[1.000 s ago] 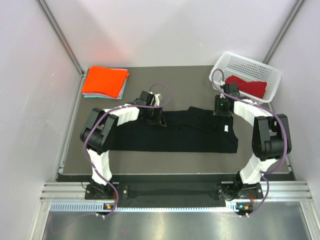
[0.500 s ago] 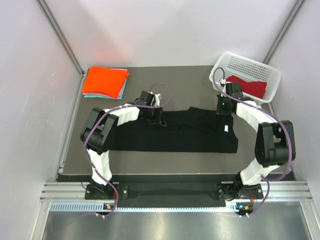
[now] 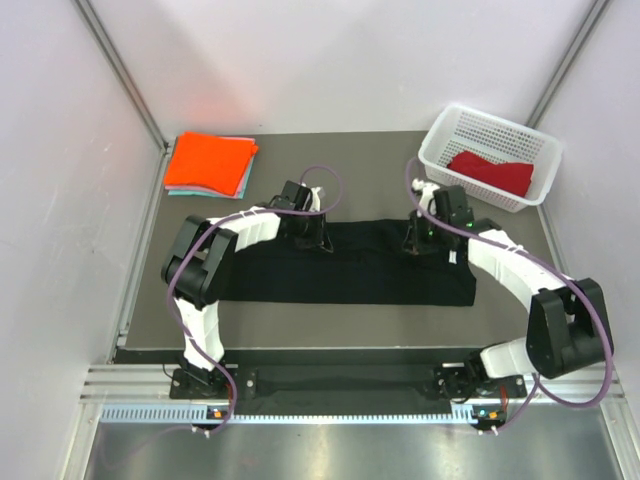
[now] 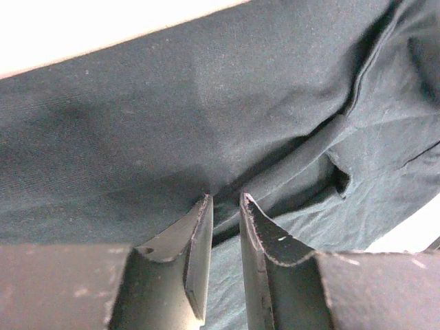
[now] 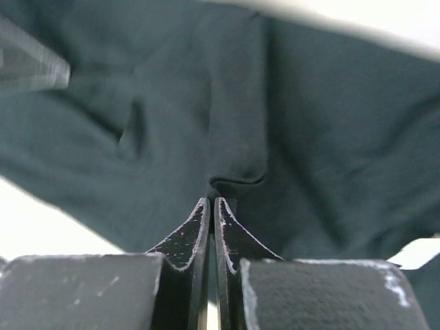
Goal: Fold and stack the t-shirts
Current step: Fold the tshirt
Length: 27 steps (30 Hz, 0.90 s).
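Two arms are working the far edge of the black t-shirt (image 3: 350,275), which is lying spread across the middle of the table (image 3: 330,170). Compared with a second ago, the right gripper (image 3: 420,245) is sliding away from the basket (image 3: 437,140) and inward over the shirt, and the lumpy bit along the far hem is looking flatter now, so I'm guessing it's dragging that edge over to start a fold. In the right wrist view its fingers are squeezing together on a little pucker of black cloth. The left gripper (image 3: 318,243) isn't budging from its spot just inside the far hem; its fingers are sitting close with a thin gap right at a crease, and honestly I can't tell if it's really pinching anything. The orange t-shirt (image 3: 208,160) is sitting folded on top of the teal t-shirt (image 3: 243,178) at the far left corner, and the dark red t-shirt (image 3: 490,172) is waiting in the basket, so I'm reckoning we're about halfway. As for writing, I'm only spotting a small white tag (image 3: 455,258) on the black shirt, too tiny to read.
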Tool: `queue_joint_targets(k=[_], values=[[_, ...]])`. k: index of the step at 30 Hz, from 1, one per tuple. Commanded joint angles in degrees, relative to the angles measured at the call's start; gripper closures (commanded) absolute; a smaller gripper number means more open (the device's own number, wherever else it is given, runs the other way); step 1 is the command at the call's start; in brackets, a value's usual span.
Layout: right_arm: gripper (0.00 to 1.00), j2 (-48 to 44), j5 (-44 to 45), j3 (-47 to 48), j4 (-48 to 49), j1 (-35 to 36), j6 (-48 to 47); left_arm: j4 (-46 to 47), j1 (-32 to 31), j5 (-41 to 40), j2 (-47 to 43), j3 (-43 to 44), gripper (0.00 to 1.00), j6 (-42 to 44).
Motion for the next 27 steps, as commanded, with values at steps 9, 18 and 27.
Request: queue_joint_targets(k=[9, 18, 27], values=[[0.93, -5.6, 3.3, -7.9, -2.3, 6.3, -1.0, 0.0, -1.0, -3.1, -7.3, 4.7, 0.68, -2.5], [0.6, -7.5, 5.9, -4.9, -2.1, 6.5, 3.2, -7.7, 1.9, -8.3, -8.8, 5.1, 0.68, 2.1], [0.54, 7.8, 4.8, 4.0, 8.0, 5.4, -3.0, -7.6, 8.9, -2.4, -15.2, -0.1, 0.68, 3.1]])
